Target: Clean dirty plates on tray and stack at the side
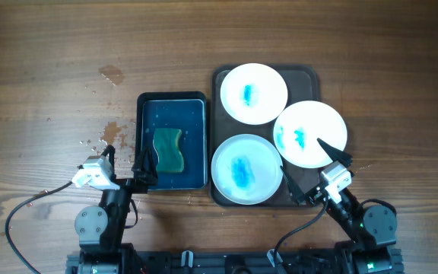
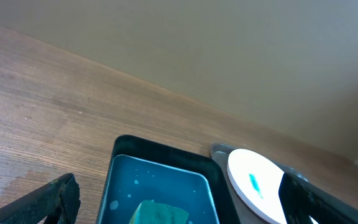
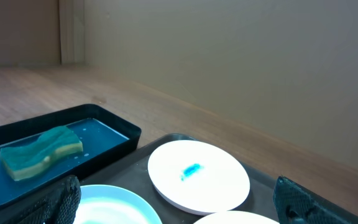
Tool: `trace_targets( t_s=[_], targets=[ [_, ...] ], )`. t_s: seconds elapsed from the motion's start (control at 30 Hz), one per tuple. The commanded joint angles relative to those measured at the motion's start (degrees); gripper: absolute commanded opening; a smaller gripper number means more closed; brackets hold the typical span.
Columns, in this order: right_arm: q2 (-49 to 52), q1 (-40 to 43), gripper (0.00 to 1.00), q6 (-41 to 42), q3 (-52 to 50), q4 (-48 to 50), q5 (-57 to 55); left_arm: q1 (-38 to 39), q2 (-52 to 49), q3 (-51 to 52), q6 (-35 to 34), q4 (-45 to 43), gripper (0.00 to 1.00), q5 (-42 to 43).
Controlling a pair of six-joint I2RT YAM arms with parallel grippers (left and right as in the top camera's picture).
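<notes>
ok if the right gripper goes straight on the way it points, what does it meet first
Can't say for sure. Ahead of the right gripper are the white plates, the right-hand round one with a blue smear nearest, then the far one. Height and tilt are unclear, so whether it would meet them or pass above can't be told.

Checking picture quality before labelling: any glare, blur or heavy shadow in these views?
Overhead: sharp, evenly lit, plates bright white, shadows faint. Left wrist: fingers of the left pincer dark and soft at the edges. Right wrist: right pincer likewise, sponge crisp.
</notes>
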State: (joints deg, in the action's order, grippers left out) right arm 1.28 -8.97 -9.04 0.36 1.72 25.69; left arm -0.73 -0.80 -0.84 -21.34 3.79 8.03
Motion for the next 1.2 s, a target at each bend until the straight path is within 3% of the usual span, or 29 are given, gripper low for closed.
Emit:
trace_targets(
  t_s=[0.0, 0.8, 0.9, 0.97, 1.0, 1.03, 1.07, 1.17],
  targets=[
    [-0.26, -0.02, 1.00, -0.42, -0.04, 0.17, 0.66, 0.37, 0.42, 0.50, -0.28, -0.22, 1.00, 0.28],
    [-0.26, -0.02, 1.00, -2.51, -0.04, 0.35, 1.05, 0.37, 0.42, 0.50, -0.33, -0.42, 1.00, 1.90],
    [-0.26, -0.02, 1.00, 9.20, 0.72, 2.82, 1.77, 0.37, 0.42, 0.26, -0.94, -6.01, 1.00, 10.16],
    [-0.20, -0.02, 1.00, 11.15, 6.14, 0.90, 1.75, 0.37, 0.42, -2.93, -3.10, -9.44, 1.00, 10.71],
    [0.28, -0.02, 1.00, 11.10, 9.66, -1.07, 1.73, 0.37, 0.09, -5.84, -3.08, -8.24, 1.00, 10.67],
    [4.44, -0.02, 1.00, 10.71, 20.11, -8.92, 1.75, 0.37, -3.87, -14.45, -2.60, 0.68, 1.00, 12.37],
    [6.84, -0.02, 1.00, 10.69, 24.24, -12.59, 1.75, 0.37, -6.19, -17.79, -1.97, 4.48, 1.00, 13.11],
    [23.69, -0.02, 1.00, 13.18, 46.21, -35.80, 5.01, 0.37, -21.90, -36.79, -1.33, 27.06, 1.00, 13.35]
  ],
)
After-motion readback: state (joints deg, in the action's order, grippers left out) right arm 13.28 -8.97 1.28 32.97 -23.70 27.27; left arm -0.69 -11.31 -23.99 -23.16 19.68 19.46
